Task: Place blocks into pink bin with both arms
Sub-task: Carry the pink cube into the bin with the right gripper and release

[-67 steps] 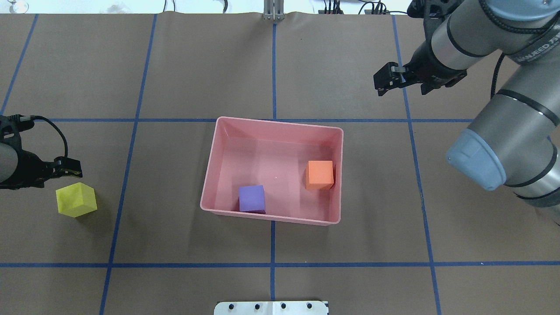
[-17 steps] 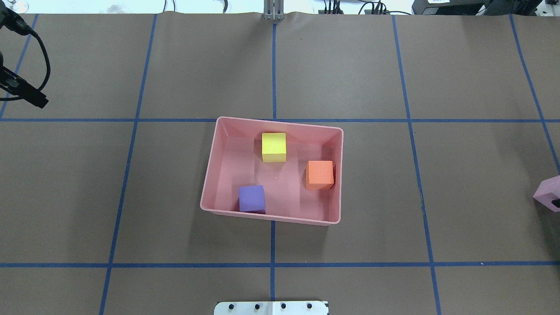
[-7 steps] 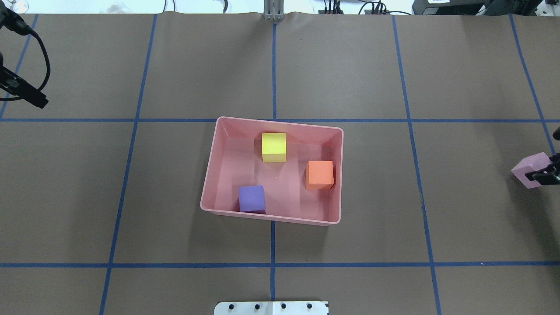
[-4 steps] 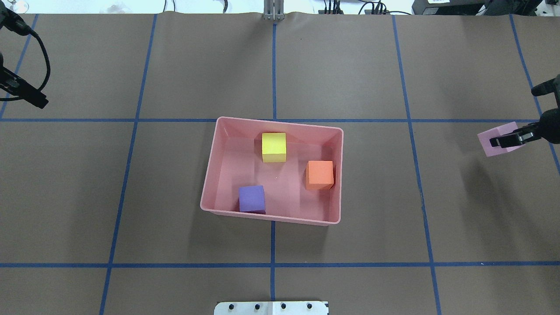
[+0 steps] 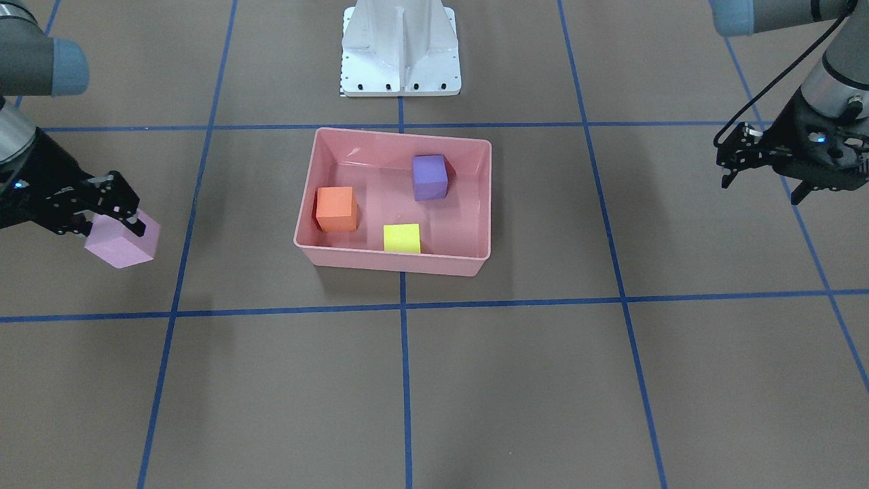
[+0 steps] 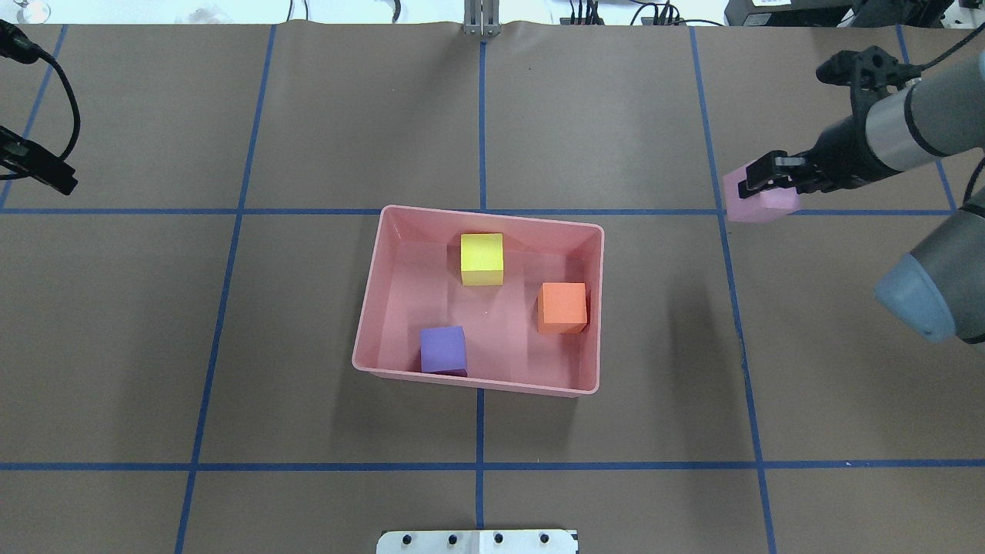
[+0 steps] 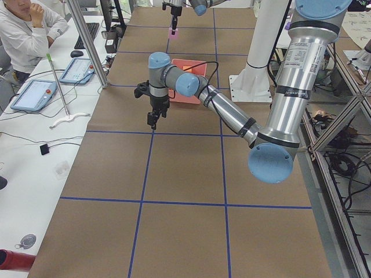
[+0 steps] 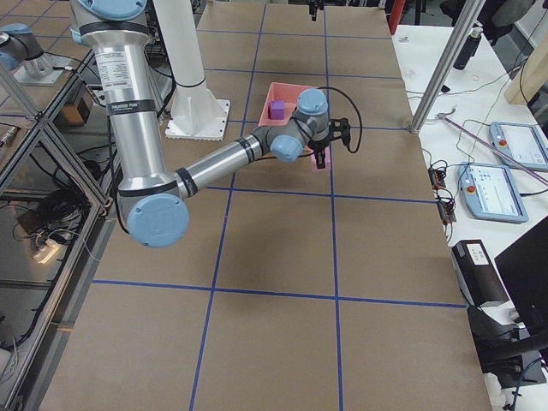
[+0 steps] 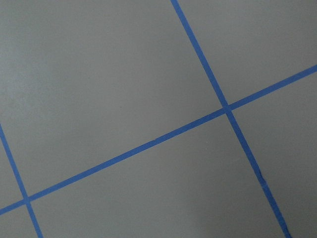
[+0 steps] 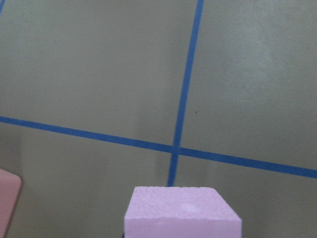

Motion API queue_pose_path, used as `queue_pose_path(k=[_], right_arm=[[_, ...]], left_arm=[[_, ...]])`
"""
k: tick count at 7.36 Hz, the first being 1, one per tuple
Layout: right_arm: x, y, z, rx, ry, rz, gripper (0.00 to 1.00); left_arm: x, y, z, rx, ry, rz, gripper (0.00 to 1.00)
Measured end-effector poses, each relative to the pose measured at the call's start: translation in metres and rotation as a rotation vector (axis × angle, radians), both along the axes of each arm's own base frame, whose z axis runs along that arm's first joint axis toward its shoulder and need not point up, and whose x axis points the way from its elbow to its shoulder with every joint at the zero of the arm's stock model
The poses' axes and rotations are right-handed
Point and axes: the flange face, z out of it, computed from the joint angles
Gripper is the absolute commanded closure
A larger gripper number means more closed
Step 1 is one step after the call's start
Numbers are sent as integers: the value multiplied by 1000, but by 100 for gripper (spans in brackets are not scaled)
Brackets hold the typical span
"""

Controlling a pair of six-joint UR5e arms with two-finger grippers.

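Observation:
The pink bin (image 6: 500,338) sits mid-table and holds the yellow-green block (image 6: 482,258), the orange block (image 6: 562,307) and the purple block (image 6: 444,349). My right gripper (image 6: 760,188) is shut on the light pink block (image 6: 758,206) and holds it above the table, right of the bin's far right corner. In the front view this gripper (image 5: 117,216) carries the light pink block (image 5: 122,244) left of the bin (image 5: 387,197). The right wrist view shows the light pink block (image 10: 181,213) and a bin corner (image 10: 7,198). My left gripper (image 5: 725,161) is open and empty, far off on the bin's other side.
The table is brown paper with a grid of blue tape lines (image 6: 481,115). The white pedestal base (image 5: 400,47) stands behind the bin on the robot's side. The left wrist view shows only paper and tape (image 9: 228,109).
My right gripper has carried the light pink block in from the table's right edge, away from the robot and toward the bin. The left arm has risen and moved sideways.

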Motion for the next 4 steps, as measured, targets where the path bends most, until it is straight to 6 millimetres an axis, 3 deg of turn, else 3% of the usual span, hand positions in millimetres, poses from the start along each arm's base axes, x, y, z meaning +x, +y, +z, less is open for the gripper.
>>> queue_pose_path(k=[1,3,4], right_arm=[[-24,3,-56,-55,20,23,80],[-78,25,-135,-116,31,74,58],[-111,44,-161,-126,24,102,27]], left_arm=[[-14,0,10,-10,-4,-19,0],[-54,-13,36,2,-29,-18,0],[-77,-23,57,2,-32,8,0]])
